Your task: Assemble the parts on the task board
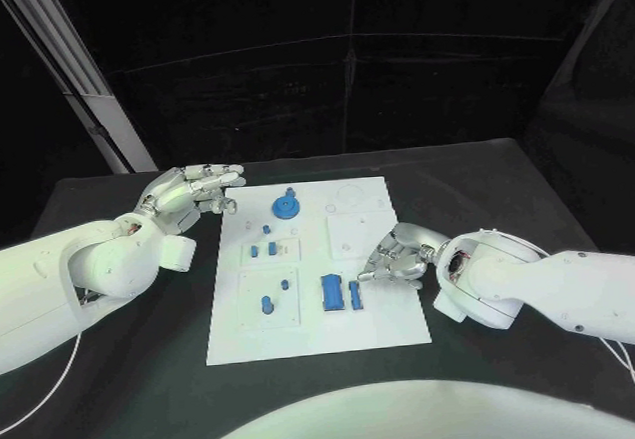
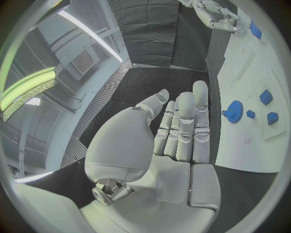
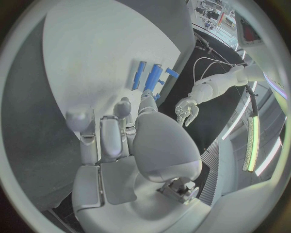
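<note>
White, the task board (image 1: 313,330) lies mid-table with blue parts on it: a gear (image 1: 287,205) near its far edge, two long bars (image 1: 331,293) near my right hand (image 1: 395,258). That hand hovers at the board's right side, fingers loosely curled on nothing. My left hand (image 1: 194,195) hangs off the board's far left corner, fingers straight, side by side, empty.

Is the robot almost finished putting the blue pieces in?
It looks so. Both hands hold nothing: the left hand hovers at the task board's far corner, the right hand at its edge. The blue gear and long blue bars sit on the board; whether seated, I cannot tell.
</note>
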`<state>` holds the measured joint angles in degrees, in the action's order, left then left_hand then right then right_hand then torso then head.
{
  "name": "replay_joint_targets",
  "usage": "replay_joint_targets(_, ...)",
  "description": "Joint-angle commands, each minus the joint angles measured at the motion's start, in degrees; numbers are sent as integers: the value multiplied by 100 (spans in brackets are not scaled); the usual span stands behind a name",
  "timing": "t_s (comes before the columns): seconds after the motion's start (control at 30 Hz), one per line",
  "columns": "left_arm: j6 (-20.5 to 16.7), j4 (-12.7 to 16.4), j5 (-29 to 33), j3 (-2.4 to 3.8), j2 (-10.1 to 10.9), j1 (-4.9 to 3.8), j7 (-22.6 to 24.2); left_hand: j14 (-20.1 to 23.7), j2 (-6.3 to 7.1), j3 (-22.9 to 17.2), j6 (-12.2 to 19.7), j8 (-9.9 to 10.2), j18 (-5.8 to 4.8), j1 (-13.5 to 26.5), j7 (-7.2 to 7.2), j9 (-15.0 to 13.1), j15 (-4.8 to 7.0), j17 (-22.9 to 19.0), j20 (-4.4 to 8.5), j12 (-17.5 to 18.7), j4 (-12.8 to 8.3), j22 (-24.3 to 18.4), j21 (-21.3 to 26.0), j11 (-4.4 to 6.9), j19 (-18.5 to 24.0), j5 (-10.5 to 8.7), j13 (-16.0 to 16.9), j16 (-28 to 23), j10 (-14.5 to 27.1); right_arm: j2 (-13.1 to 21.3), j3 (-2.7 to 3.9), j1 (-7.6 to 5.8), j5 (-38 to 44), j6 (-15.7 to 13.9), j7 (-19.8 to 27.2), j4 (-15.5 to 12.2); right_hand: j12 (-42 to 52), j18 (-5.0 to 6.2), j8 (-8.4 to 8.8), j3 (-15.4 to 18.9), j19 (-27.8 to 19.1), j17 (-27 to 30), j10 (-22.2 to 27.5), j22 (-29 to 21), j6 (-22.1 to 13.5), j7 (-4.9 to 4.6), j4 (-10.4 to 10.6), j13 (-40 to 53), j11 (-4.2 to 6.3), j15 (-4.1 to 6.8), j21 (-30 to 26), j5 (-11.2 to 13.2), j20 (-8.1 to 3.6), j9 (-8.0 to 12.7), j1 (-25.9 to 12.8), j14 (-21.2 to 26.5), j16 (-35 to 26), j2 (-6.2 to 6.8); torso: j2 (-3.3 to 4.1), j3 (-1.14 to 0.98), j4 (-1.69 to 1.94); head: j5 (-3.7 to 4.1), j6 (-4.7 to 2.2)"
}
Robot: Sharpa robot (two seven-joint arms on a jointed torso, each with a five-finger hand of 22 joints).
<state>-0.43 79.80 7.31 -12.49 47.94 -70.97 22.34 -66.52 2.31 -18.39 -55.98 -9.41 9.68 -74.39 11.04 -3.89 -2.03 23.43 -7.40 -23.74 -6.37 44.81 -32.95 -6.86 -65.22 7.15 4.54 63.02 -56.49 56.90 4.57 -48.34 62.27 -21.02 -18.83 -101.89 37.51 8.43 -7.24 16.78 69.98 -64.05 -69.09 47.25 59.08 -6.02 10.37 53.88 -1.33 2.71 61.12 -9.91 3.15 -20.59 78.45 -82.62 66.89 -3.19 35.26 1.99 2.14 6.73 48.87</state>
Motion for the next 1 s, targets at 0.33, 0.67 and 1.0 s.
replay_joint_targets(0.33,-383,-242,111,4,-177,20,599,1203,-62,333,67,-153,38,194,-1,9,-212,-750,-243,108,205,-721,1123,-79,1103,-38,-97,-1657,129,-483,14,-466,-4249,498,3449,1464,-2865,180,361,-286,-1578,4055,822,-2952,-487,-453,-484,-3270,-597,-700,-3729,322,760,606,1281,2016,-5325,-595,-180,97,-49,-25,-285)
replay_joint_targets(0.67,-908,-884,561,6,-607,75,927,1213,-145,567,140,6,86,42,43,18,-552,-1653,-677,904,287,-1965,2463,-231,1895,-27,-98,-4150,46,-1262,113,-593,-4907,600,4203,2741,-3333,205,364,-219,-1229,5344,621,-3820,-489,-475,-976,-4788,-699,-910,-4835,438,935,1214,1001,1897,-6303,-633,-298,87,-101,-110,-709)
replay_joint_targets(1.0,-846,-1178,474,7,-893,154,732,2926,-231,1050,1884,367,-290,2288,-303,389,-394,-2343,-323,1567,637,-2987,2889,-7,3447,-233,-454,-5233,1869,-1584,120,-590,-4724,495,4025,3159,-3751,-157,724,-707,-2753,5847,2531,-4177,-2133,-140,-1037,-5388,-433,-271,-5266,991,487,1593,-1788,3613,-6689,-394,-314,82,-96,-158,-814)
